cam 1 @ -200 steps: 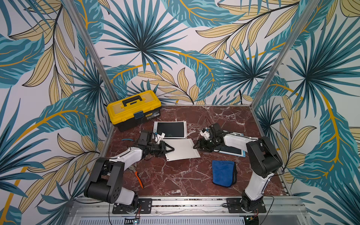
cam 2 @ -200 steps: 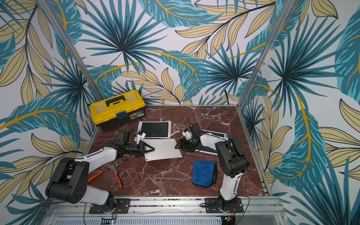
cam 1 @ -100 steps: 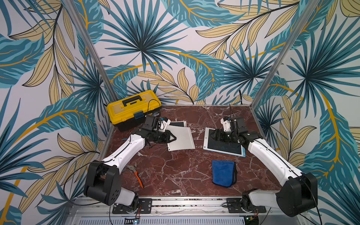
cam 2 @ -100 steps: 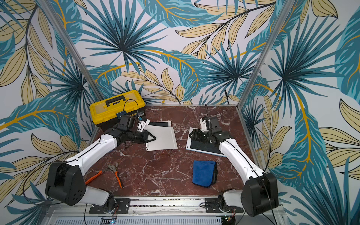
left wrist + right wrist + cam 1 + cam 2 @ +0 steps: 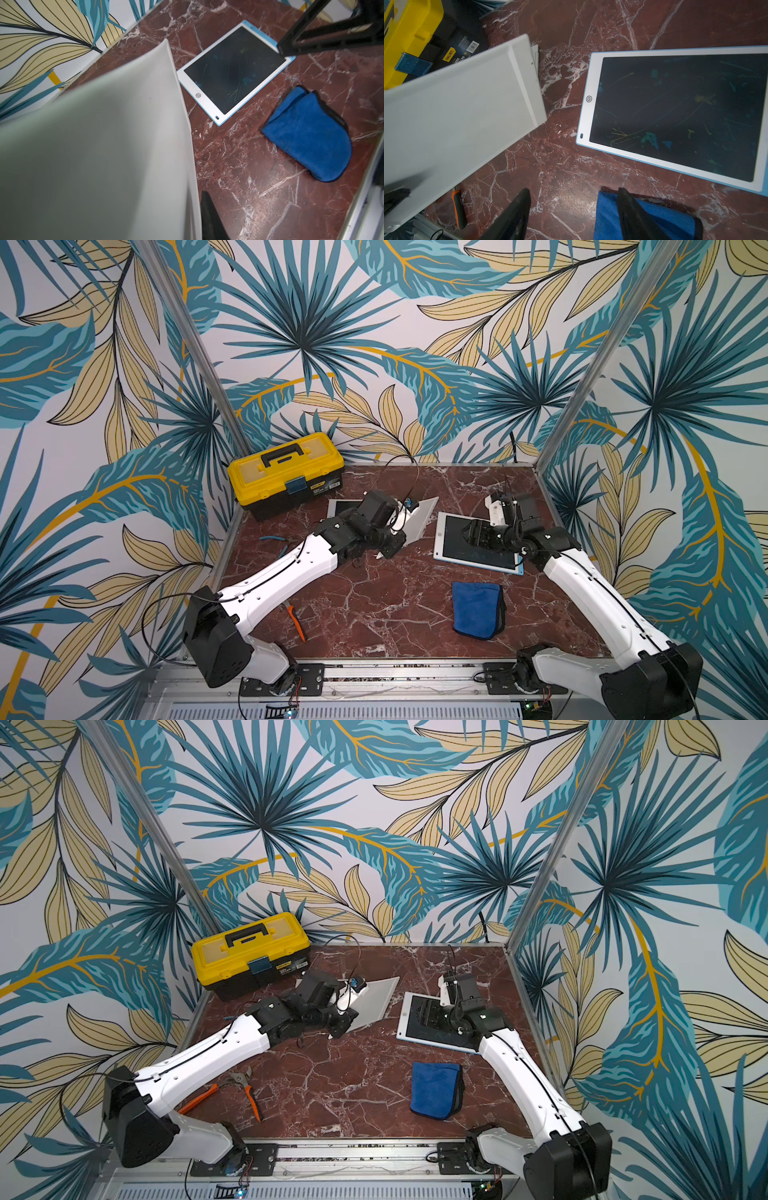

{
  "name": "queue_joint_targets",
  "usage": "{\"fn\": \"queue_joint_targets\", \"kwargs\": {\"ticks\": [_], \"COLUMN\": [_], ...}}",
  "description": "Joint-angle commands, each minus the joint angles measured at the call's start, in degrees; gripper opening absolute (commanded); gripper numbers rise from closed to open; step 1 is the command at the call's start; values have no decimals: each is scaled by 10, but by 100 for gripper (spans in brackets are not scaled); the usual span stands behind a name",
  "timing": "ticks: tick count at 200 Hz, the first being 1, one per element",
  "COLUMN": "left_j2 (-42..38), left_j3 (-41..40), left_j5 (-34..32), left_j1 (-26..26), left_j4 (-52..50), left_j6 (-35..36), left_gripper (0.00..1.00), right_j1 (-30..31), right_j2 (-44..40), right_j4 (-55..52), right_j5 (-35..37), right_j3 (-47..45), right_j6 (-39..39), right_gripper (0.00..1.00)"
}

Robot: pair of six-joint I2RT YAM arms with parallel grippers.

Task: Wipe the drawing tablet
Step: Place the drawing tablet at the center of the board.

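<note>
In a top view: R gripper (image 5: 478,536), jaws wide & empty, hovers over drawing tablet (image 5: 459,559) (flat at table's 2 o'clock, long axis approx 9–3), blue cloth (image 5: 477,610) at its 6 o'clock, nearer R arm; L gripper (image 5: 394,540) clamps tilted white board (image 5: 417,516).

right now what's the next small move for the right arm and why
Probably bring the right gripper over to the blue cloth and grasp it: its jaws stand open and empty above the scribbled drawing tablet, the cloth lies untouched, and the left gripper is shut on the tilted white tablet.
</note>
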Motion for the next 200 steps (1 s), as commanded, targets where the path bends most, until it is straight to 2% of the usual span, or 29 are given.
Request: {"fn": "queue_joint_targets", "kwargs": {"ticks": [1, 44, 63, 92, 122, 148, 186, 200], "left_j2": [34, 196, 269, 360, 459, 518, 579, 588], "left_j3": [48, 204, 259, 285, 395, 454, 464, 450], "left_j5": [-111, -228, -259, -316, -322, -319, -304, -304], "left_j1": [-12, -37, -34, -36, -23, -17, -20, -25], "left_j4": [4, 6, 17, 151, 164, 165, 164, 166], "left_j6": [45, 145, 201, 321, 377, 423, 446, 448], "left_gripper": [15, 13, 13, 14, 14, 14, 14, 18], "right_j1": [-4, -5, -5, -5, -6, -6, -8, -9], "right_j2": [-19, -85, -113, -141, -155, -156, -155, -160], "right_j4": [-43, -71, -86, -100, -120, -127, -123, -122], "right_j5": [32, 76, 81, 81, 79, 72, 87, 99], "right_j3": [-15, -28, -30, -36, -35, -40, -38, -34], "right_j6": [10, 22, 29, 36, 34, 28, 25, 27], "right_gripper": [68, 68, 68, 68, 68, 68, 69, 69]}}
